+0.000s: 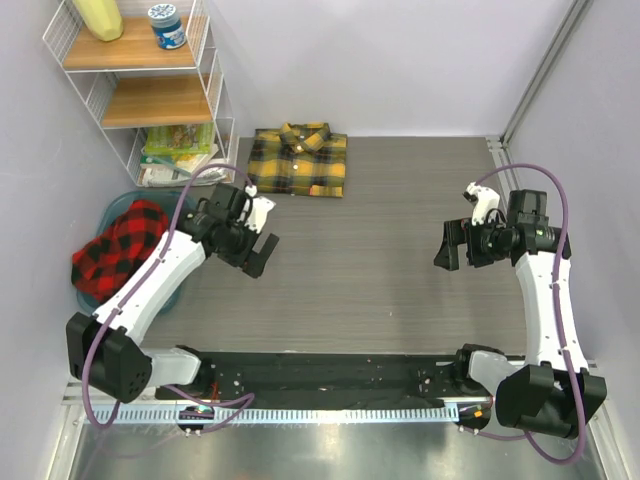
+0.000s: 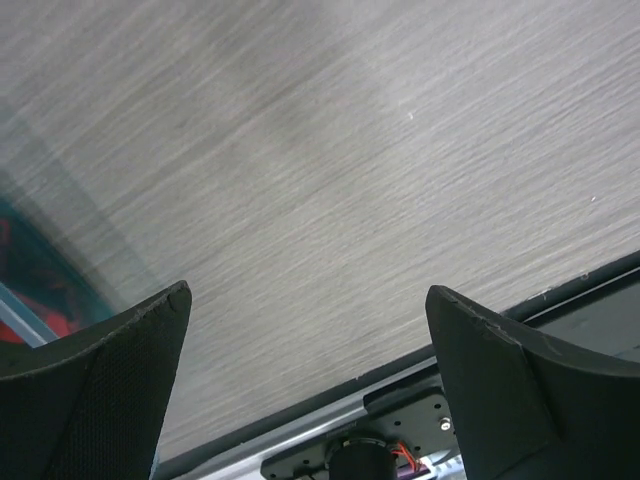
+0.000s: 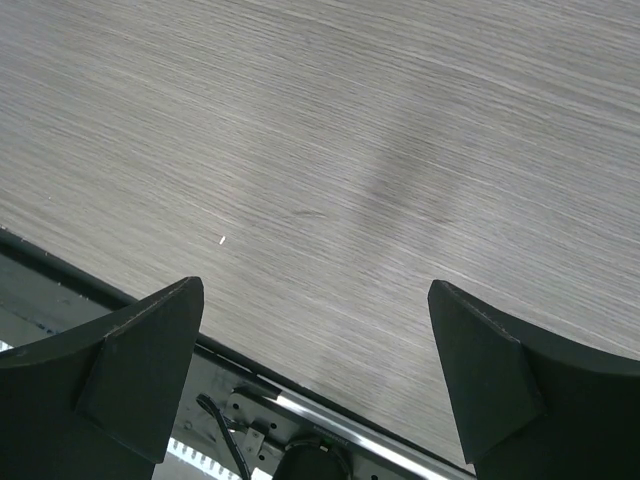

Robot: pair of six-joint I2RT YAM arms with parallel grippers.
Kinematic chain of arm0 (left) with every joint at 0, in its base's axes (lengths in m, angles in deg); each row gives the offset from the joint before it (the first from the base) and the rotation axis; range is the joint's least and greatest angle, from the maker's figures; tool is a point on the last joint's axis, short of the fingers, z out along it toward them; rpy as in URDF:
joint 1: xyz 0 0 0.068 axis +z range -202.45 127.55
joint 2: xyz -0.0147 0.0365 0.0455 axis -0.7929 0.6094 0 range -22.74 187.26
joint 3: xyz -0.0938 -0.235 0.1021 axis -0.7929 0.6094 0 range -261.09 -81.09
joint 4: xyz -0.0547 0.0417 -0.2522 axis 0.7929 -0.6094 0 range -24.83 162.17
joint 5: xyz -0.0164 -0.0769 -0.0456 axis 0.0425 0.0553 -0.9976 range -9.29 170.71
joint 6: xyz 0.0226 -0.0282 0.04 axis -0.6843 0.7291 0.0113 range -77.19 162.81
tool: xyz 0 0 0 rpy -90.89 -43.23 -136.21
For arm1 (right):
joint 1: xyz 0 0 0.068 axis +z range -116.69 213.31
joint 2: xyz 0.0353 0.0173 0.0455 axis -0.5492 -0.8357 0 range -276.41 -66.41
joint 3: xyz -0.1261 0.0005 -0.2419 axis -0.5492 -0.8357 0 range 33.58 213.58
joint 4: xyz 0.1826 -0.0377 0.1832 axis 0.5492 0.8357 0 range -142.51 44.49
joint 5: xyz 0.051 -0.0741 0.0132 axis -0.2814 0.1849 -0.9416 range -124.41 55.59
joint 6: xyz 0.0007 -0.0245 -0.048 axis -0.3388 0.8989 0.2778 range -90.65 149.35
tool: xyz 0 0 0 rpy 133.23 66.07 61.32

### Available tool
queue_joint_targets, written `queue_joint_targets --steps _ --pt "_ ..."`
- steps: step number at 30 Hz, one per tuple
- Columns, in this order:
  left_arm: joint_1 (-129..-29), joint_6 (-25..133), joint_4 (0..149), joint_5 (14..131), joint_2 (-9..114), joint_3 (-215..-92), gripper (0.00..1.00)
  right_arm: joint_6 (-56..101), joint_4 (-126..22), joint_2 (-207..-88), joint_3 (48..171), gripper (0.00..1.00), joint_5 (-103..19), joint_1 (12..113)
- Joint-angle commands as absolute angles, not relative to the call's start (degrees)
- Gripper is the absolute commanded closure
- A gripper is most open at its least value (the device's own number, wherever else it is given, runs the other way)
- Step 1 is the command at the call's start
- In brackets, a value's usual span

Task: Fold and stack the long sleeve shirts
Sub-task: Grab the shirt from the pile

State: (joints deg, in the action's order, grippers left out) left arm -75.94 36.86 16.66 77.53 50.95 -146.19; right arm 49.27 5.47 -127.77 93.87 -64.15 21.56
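A yellow-and-black plaid shirt (image 1: 300, 160) lies folded flat at the back of the table, collar up. A red-and-black plaid shirt (image 1: 120, 245) sits bunched in a teal basket (image 1: 113, 212) on the table's left end. My left gripper (image 1: 255, 243) hovers open over the left part of the table, between the two shirts, holding nothing. My right gripper (image 1: 456, 245) hangs open over the right side, far from both shirts. In the left wrist view the open gripper (image 2: 305, 300) frames bare tabletop. The right wrist view shows the open gripper (image 3: 315, 295) over bare wood grain too.
A white wire shelf (image 1: 150, 90) with wooden boards, a jar and packets stands at the back left. Walls close in the left, back and right sides. A black rail (image 1: 320, 375) with the arm bases runs along the near edge.
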Motion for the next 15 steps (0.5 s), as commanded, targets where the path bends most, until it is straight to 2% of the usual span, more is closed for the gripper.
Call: queue_joint_targets --steps 1,5,7,11,15 --pt "-75.7 38.5 18.4 76.5 51.3 -153.1 0.00 47.7 2.9 -126.7 93.8 0.00 -62.5 21.6" --pt "-73.4 38.2 15.8 77.3 52.6 -161.0 0.00 46.4 1.6 -126.2 93.3 0.00 -61.5 21.5" --pt "-69.0 37.3 14.8 75.1 53.0 -163.3 0.00 45.5 1.2 -125.6 93.2 0.00 -61.5 21.6" --pt "-58.3 33.0 10.8 72.3 54.0 -169.6 0.00 45.2 1.5 -125.2 93.5 0.00 -61.0 21.6" --pt "-43.6 25.8 10.0 72.6 54.6 -170.8 0.00 45.3 1.5 -125.7 93.4 0.00 -62.2 21.6"
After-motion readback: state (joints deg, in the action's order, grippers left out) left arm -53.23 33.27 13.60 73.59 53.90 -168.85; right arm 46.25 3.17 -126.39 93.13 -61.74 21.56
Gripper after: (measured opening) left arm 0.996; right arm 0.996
